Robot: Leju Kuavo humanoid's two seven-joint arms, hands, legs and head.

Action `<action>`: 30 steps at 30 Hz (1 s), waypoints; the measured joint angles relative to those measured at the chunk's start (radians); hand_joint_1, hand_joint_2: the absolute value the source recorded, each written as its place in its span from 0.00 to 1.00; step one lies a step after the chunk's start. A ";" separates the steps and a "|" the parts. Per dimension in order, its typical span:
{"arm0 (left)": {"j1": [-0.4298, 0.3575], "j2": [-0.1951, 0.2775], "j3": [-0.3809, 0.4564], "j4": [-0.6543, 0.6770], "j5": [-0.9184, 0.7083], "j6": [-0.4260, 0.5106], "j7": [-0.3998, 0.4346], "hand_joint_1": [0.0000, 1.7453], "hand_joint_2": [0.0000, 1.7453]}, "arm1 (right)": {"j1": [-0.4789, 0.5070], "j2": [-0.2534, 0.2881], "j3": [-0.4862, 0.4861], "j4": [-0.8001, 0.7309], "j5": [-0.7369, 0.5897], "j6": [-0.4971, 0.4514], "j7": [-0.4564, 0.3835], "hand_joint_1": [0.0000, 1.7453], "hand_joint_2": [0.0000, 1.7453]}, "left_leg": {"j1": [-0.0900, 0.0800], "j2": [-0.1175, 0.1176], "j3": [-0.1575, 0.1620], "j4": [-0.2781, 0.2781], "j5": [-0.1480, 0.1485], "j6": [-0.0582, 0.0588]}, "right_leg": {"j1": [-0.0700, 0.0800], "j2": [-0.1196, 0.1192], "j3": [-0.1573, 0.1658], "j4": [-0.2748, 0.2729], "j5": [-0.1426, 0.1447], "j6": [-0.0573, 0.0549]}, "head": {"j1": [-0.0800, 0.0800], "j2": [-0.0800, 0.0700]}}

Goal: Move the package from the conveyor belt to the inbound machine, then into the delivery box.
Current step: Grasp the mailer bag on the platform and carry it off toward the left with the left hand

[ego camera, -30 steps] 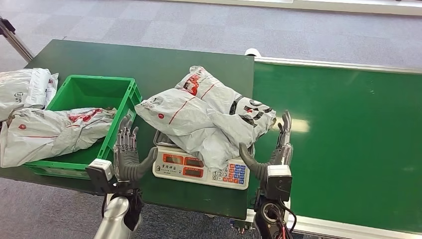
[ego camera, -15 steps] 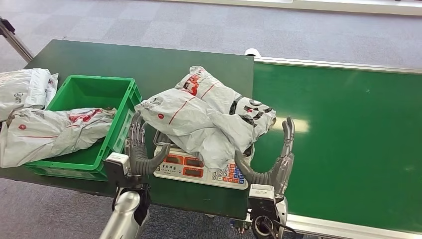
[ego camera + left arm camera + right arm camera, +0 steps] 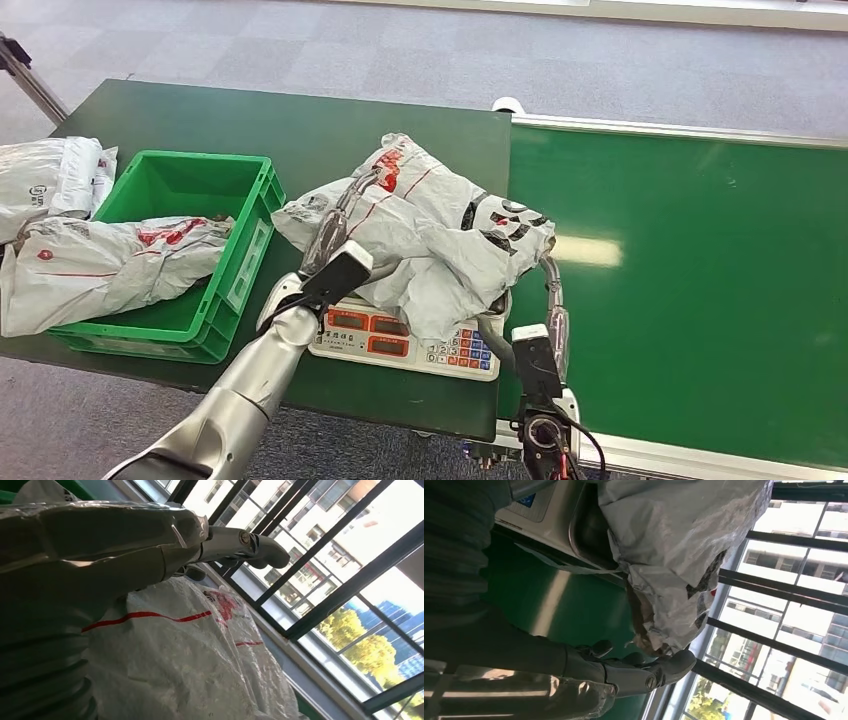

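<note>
A crumpled grey-white package (image 3: 430,240) with red lines and black print lies across the inbound machine, a white scale (image 3: 400,348) with red displays. My left hand (image 3: 338,225) reaches over the package's left side, its fingers stretched along the top of the bag (image 3: 185,660). The left hand (image 3: 210,540) grips nothing. My right hand (image 3: 550,300) stands at the package's right end over the green conveyor belt (image 3: 690,280). Its curved fingers (image 3: 634,672) touch the torn end of the bag (image 3: 674,540) beside the scale's pan (image 3: 589,535).
A green delivery box (image 3: 250,240) stands left of the scale on the dark green table (image 3: 300,120), with another grey package (image 3: 110,265) draped over its front rim. More packages (image 3: 45,180) lie at the far left. Grey carpet lies beyond.
My left arm has risen from beside the scale and reached forward over the package's left side. My right hand has closed in and curled its fingers against the package's right end.
</note>
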 joint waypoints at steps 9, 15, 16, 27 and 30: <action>-0.121 0.022 -0.026 0.182 -0.146 -0.060 0.207 0.00 1.00 | 0.008 0.008 -0.107 0.009 -0.028 0.029 0.028 0.00 1.00 | 0.000 0.000 -0.001 0.000 0.000 0.000 | 0.000 0.000 -0.001 0.000 0.000 0.000 | 0.000 0.000; -0.168 0.037 -0.076 0.303 -0.265 -0.190 0.274 0.00 1.00 | 0.010 0.019 -0.143 0.008 -0.002 0.047 0.031 0.00 1.00 | 0.000 0.000 0.000 0.000 0.000 0.000 | 0.000 -0.001 0.001 0.000 0.000 0.000 | 0.000 0.000; -0.175 0.038 -0.086 0.314 -0.276 -0.200 0.272 0.00 1.00 | 0.011 0.020 -0.147 0.006 -0.001 0.048 0.031 0.00 1.00 | 0.000 -0.001 0.001 0.000 0.000 0.000 | 0.000 -0.001 0.002 0.000 0.000 0.000 | 0.000 0.000; -0.193 0.043 -0.118 0.349 -0.278 -0.216 0.209 0.99 1.00 | 0.028 0.028 -0.171 -0.017 0.009 0.060 0.031 0.00 1.00 | -0.001 -0.001 0.005 0.000 0.000 0.000 | -0.001 -0.002 0.006 0.000 -0.001 0.000 | 0.000 0.000; -0.186 0.045 -0.125 0.347 -0.268 -0.215 0.160 0.97 1.00 | 0.029 0.030 -0.175 -0.017 0.017 0.066 0.031 0.00 1.00 | -0.001 -0.001 0.005 0.000 0.000 0.000 | -0.001 -0.002 0.006 0.000 -0.001 0.000 | 0.000 0.000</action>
